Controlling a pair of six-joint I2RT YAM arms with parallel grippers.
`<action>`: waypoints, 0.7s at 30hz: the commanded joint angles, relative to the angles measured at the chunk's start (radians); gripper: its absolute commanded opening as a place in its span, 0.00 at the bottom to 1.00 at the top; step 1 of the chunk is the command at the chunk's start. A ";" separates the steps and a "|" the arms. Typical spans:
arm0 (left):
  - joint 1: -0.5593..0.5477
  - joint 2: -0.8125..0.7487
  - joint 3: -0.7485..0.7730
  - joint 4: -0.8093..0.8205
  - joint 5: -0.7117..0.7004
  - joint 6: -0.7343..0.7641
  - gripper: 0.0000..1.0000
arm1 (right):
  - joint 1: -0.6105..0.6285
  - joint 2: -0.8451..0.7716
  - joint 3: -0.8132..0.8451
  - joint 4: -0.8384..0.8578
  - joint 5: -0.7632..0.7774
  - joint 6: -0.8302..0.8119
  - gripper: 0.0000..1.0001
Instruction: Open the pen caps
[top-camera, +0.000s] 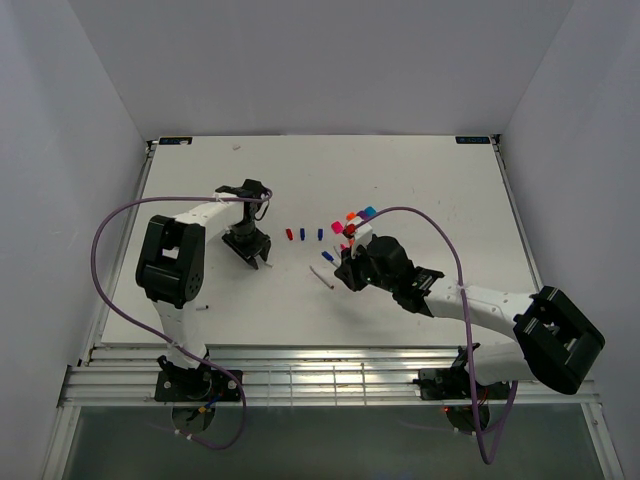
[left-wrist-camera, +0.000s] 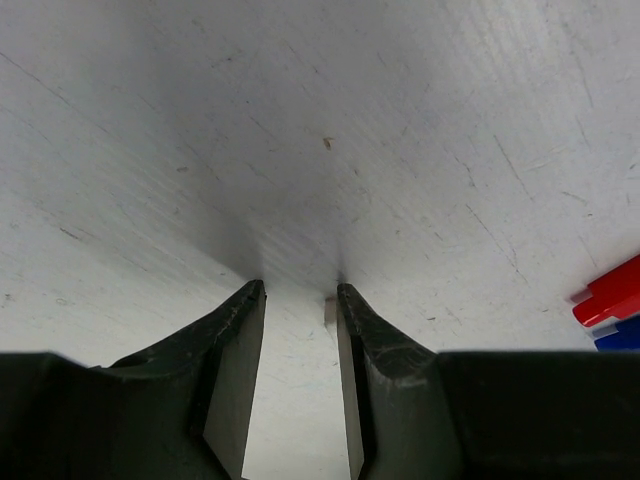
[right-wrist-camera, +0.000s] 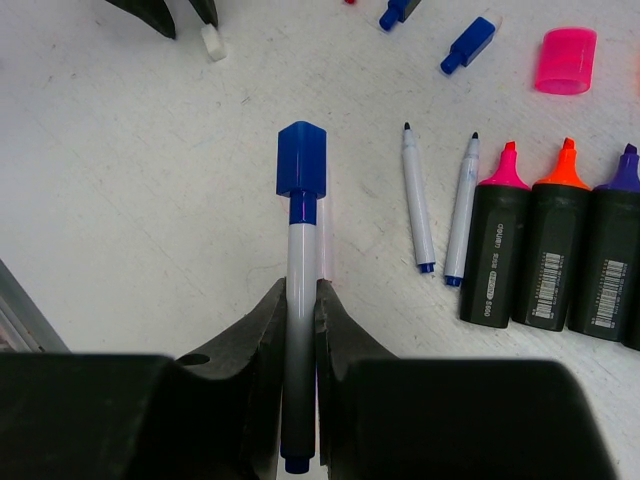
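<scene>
done: three highlighters (right-wrist-camera: 530, 250), two thin pens (right-wrist-camera: 416, 200) uncapped, right of right gripper (right-wrist-camera: 300, 290) | todo: blue cap (right-wrist-camera: 301, 160) on its clamped white pen (right-wrist-camera: 300, 250) | left gripper (left-wrist-camera: 300, 292) narrow, empty

This is a robotics lab work cell: a scuffed white desk (top-camera: 420, 310) is boxed in on three sides by plain, bare grey walls (top-camera: 320, 60). Two robot arms, the left arm (top-camera: 178, 262) and the right arm (top-camera: 490, 308), are fixed to an aluminium rail (top-camera: 320, 382) at the desk's near edge, and purple cables (top-camera: 97, 243) loop from them. Laid out on the desk are a row of highlighters (right-wrist-camera: 555, 260) and loose pen caps (top-camera: 301, 233).
</scene>
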 joint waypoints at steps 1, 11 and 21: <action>0.000 -0.038 0.001 0.023 0.024 -0.069 0.46 | -0.002 -0.019 -0.013 0.051 0.000 0.001 0.08; -0.001 -0.023 -0.040 0.049 0.066 -0.118 0.46 | -0.005 -0.024 -0.024 0.057 0.002 -0.002 0.08; 0.000 -0.009 -0.002 0.050 0.034 -0.095 0.46 | -0.005 -0.022 -0.032 0.063 0.006 -0.001 0.08</action>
